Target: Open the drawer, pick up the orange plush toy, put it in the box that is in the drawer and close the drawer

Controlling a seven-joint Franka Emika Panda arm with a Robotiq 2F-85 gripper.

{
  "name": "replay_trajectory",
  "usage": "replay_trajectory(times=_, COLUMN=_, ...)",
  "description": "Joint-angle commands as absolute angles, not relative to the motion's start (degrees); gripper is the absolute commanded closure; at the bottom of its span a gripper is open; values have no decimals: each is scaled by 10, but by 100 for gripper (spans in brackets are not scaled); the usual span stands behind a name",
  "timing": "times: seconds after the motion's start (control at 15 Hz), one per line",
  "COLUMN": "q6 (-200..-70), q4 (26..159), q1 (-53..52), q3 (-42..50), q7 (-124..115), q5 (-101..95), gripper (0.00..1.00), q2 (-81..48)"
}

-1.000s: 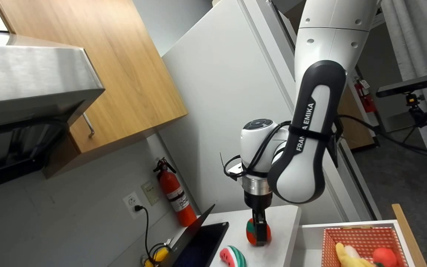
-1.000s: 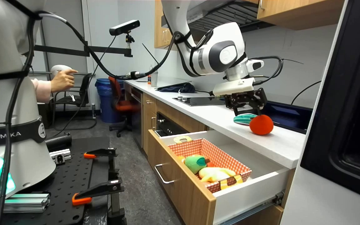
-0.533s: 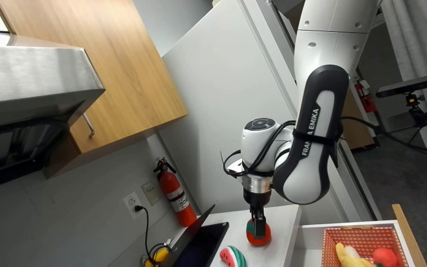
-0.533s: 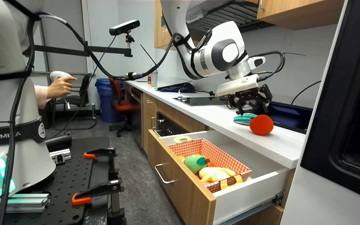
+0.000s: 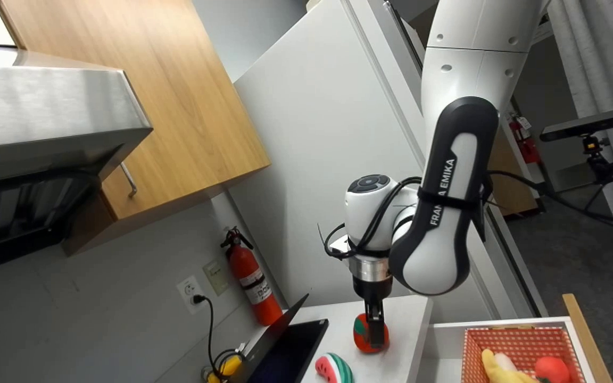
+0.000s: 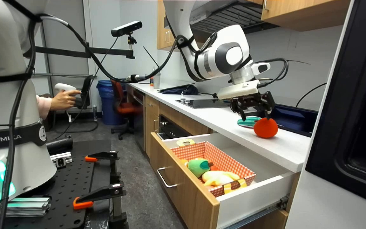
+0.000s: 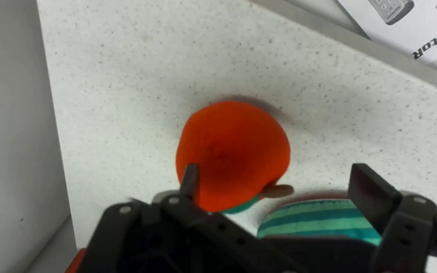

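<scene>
The orange plush toy rests on the white counter, its green leaf and brown stem showing in the wrist view. In both exterior views it sits near the counter's end, round and red-orange. My gripper is open just above it, off to one side. One finger overlaps the toy's left edge in the wrist view; the other finger is well to the right. Contact cannot be told. The drawer stands pulled out, and in it lies the red checked box with several soft toys.
A watermelon-slice toy lies beside the orange one, partly under my gripper. A dark blue basin is set in the counter behind. A tall white panel rises past the counter's end. A fire extinguisher stands at the wall.
My gripper rose slightly by half a second ago and has since come down a little, tilted and shifted slightly toward the toy. Toy, drawer and box have stayed put.
</scene>
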State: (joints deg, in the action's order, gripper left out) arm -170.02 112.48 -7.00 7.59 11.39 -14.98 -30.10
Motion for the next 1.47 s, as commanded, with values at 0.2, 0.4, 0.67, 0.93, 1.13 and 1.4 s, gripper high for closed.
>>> replay_trajectory(times=0.2, q6=-1647, q4=1039, q1=38, q3=15, q7=150, q5=-118, gripper=10, q2=-352)
replay_trajectory(times=0.4, q6=-1630, q4=1025, q1=55, q3=5, q7=156, q5=-114, gripper=1, q2=-357)
replay_trajectory(times=0.67, q6=-1608, q4=1035, q1=62, q3=-15, q7=172, q5=-114, gripper=0, q2=-346)
replay_trajectory(times=0.93, q6=-1593, q4=1054, q1=60, q3=-39, q7=185, q5=-108, gripper=0, q2=-338)
replay_trajectory(times=1.13, q6=-1586, q4=1054, q1=62, q3=-51, q7=197, q5=-105, gripper=0, q2=-339)
replay_trajectory(times=1.4, q6=-1593, q4=1056, q1=62, q3=-53, q7=202, q5=-98, gripper=0, q2=-340)
